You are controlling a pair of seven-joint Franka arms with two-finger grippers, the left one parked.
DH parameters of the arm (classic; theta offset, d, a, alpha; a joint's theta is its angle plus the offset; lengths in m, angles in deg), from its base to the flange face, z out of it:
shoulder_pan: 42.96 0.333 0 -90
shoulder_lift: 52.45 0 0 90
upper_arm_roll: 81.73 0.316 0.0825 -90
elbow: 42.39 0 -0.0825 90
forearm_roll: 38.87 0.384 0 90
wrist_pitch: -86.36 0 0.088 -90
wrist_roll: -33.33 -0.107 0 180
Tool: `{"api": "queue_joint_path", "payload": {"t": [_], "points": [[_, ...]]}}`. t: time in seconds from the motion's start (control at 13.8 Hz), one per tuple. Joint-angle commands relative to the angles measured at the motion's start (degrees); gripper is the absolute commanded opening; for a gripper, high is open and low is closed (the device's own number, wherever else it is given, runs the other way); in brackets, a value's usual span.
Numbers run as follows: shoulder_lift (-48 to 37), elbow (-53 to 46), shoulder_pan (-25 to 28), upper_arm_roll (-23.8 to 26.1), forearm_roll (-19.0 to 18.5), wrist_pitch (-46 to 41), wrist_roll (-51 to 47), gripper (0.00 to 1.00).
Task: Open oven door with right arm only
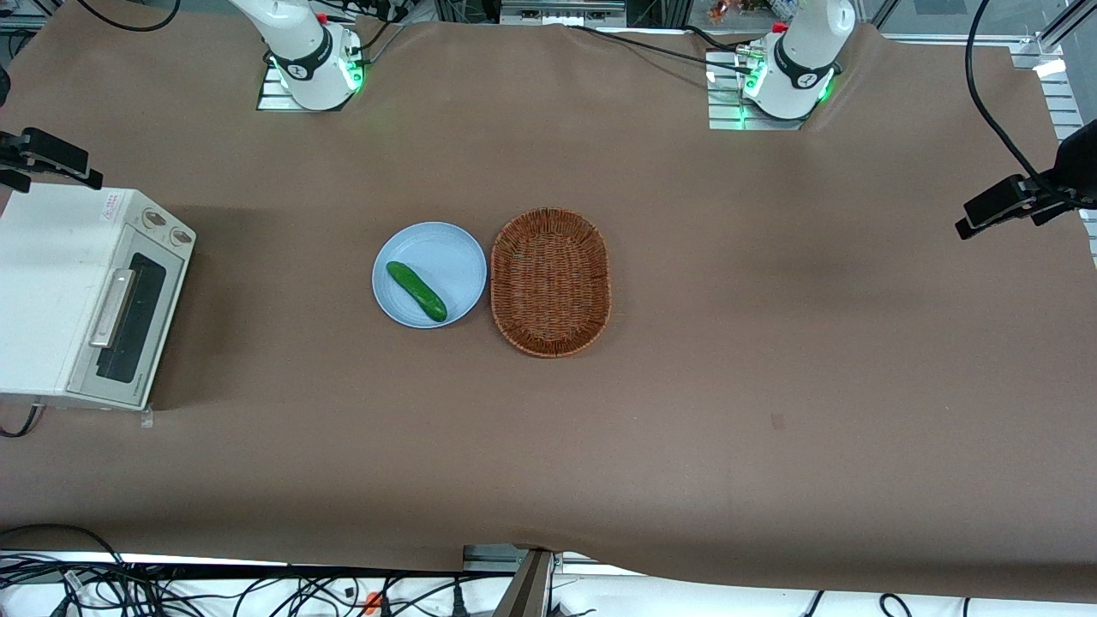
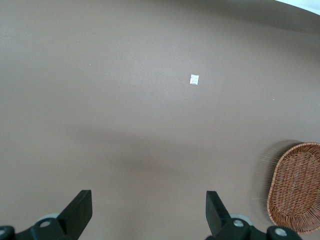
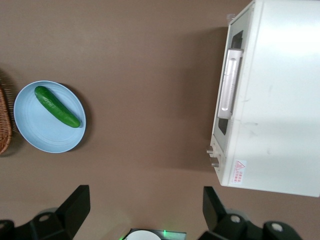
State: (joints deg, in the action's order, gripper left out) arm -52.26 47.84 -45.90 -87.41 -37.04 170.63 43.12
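Observation:
The cream-white toaster oven stands at the working arm's end of the table. Its silver-grey oven door with dark window and bar handle is shut. In the front view the right arm's base shows; the gripper is at the left edge of that view. In the right wrist view my gripper is open and empty, high above the oven's end of the table. From there the oven door and its handle show well apart from the fingers.
A light blue plate with a green cucumber sits mid-table, beside a brown wicker basket. Black grippers stick in over both ends of the table. The two knobs sit beside the door.

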Motion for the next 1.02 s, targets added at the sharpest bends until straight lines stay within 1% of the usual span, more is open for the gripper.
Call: {"api": "queue_joint_path", "payload": {"t": [0.0,0.22,0.29,0.51,0.65,0.73,0.8,0.95], "points": [[-2.04,1.87,-1.28,1.64,-1.64,-1.55,-0.99,1.0],[-1.78,1.44,-1.1,1.73,-2.62,-1.75,-1.01,1.0],[-1.51,0.91,-0.93,1.29,-2.18,-1.92,-1.1,1.0],[-1.33,0.47,-0.93,1.38,-2.7,-2.54,-0.75,1.0],[-1.34,-0.32,-0.93,1.2,-2.44,-5.6,-0.48,1.0],[-1.25,-1.02,-0.93,1.38,-2.53,-5.7,-0.48,1.0],[-0.55,-1.11,-1.01,1.29,-1.83,-5.09,-0.48,1.0],[0.16,-2.6,-0.84,1.55,-2.35,-5.09,-0.13,1.0]]}}
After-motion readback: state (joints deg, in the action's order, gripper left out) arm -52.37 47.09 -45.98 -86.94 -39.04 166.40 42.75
